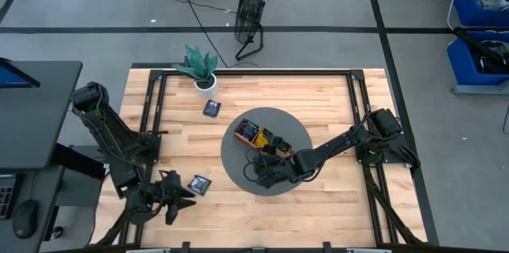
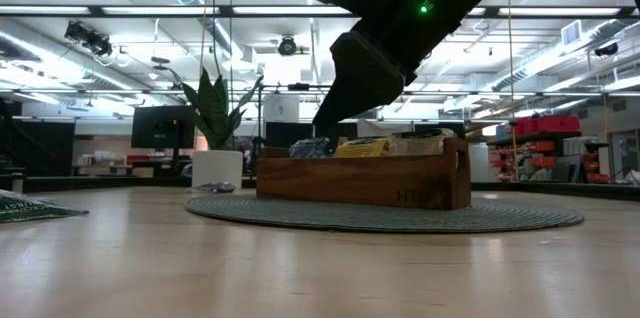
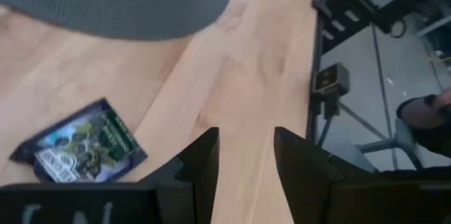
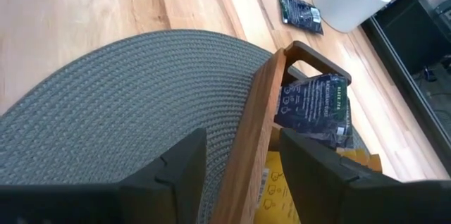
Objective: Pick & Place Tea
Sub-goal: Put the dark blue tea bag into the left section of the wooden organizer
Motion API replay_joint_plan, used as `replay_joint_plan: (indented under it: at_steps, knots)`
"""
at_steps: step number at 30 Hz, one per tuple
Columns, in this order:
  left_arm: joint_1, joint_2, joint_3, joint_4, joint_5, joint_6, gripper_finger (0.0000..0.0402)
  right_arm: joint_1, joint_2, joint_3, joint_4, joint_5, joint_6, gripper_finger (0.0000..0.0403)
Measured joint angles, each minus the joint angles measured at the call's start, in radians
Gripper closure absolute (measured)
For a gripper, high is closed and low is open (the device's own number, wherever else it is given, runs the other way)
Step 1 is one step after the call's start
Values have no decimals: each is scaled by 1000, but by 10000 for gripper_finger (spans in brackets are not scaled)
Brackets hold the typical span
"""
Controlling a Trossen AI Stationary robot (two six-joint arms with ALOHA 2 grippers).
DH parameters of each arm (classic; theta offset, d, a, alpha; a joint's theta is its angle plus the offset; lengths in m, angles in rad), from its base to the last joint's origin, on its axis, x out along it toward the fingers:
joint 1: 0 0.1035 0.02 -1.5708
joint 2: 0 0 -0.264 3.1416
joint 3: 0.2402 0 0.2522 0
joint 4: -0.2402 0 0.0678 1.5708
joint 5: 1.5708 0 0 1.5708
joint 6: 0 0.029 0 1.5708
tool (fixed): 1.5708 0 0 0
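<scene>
The right gripper [image 4: 239, 164] is closest to its own wrist camera: its two dark fingers [image 4: 180, 171] stand wide apart, one on each side of the long wall of the wooden tray [image 4: 257, 122], and they hold nothing. From above, this gripper [image 1: 266, 175] hangs over the near end of the tray [image 1: 284, 151], which lies on a round grey mat [image 1: 238, 169] in the middle of the table [image 1: 318, 94]. Inside the tray there are tea bags: a dark blue one [image 4: 313, 108] stands tilted at the far end, and orange-yellow ones [image 4: 278, 192] lie beside it. In the low view, tea bags [image 2: 365, 147] stick out above the tray's rim. Two more dark tea bags lie on the bare wood, one [image 1: 211, 108] near the white pot of the plant [image 1: 200, 68], the other [image 1: 200, 183] just beside the left gripper [image 1: 176, 199] at the near left side of the table. The left gripper's fingers [image 3: 204, 164] are partly open and empty, with this tea bag [image 3: 81, 143] lying flat next to them, not between them.
</scene>
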Motion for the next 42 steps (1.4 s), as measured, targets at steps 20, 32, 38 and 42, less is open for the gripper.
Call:
replay_joint_plan:
  at_steps: [20, 32, 38, 42]
  knots:
    - [-27, 19, -192, 64, 29, -252, 259, 0, 0, 0, 6, 0, -29, 215]
    - [-46, -35, -277, -1, 72, -503, 259, 0, 0, 0, 13, 0, -53, 215]
    - [-46, -48, -275, -20, 101, -515, 259, -1, 0, 0, 16, 0, -63, 215]
    - [-46, -54, -275, -67, 130, -543, 259, -2, 0, 0, 22, -1, -70, 215]
